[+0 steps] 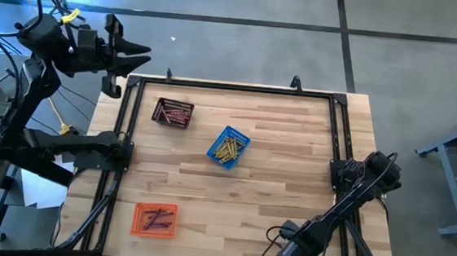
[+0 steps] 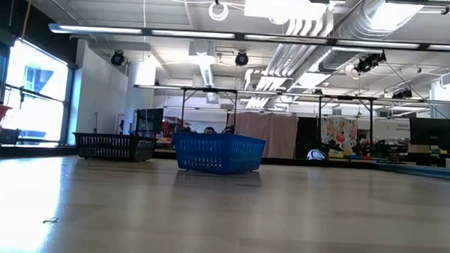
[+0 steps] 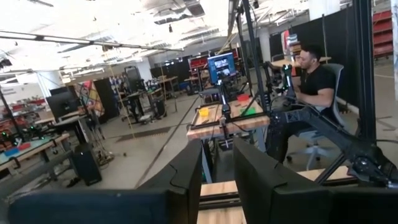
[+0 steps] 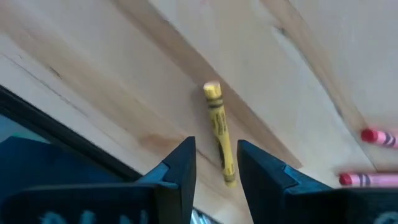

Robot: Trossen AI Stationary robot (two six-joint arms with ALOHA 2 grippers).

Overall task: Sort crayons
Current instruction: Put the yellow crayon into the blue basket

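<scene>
Crayons, sorted by basket: yellow crayons (image 1: 227, 150) lie in the blue basket (image 1: 242, 139) near the bench centre; red-pink crayons (image 1: 172, 115) lie in the black basket (image 1: 162, 104) toward the far left; dark, purple-looking crayons (image 1: 156, 219) lie in the orange basket (image 1: 138, 229) at the near left edge. In the right wrist view a single yellow crayon (image 4: 219, 132) lies on the wood, and two red-pink crayons (image 4: 372, 157) lie at the picture's edge, apart from it.

The right gripper (image 4: 216, 163) hangs low over the near right part of the bench (image 1: 273, 189). Its fingers (image 4: 180, 165) stand a little apart, one on each side of the yellow crayon's lower end; whether they touch it cannot be told.

The left gripper (image 3: 216, 171) is raised off the bench's far left corner, pointing out into the room. Its fingers (image 3: 186, 174) stand slightly apart with nothing between them.

In the low view the blue and black baskets stand side by side, a narrow gap apart, on the bench. A seated person (image 3: 314, 81) shows in the room beyond, at a desk.
</scene>
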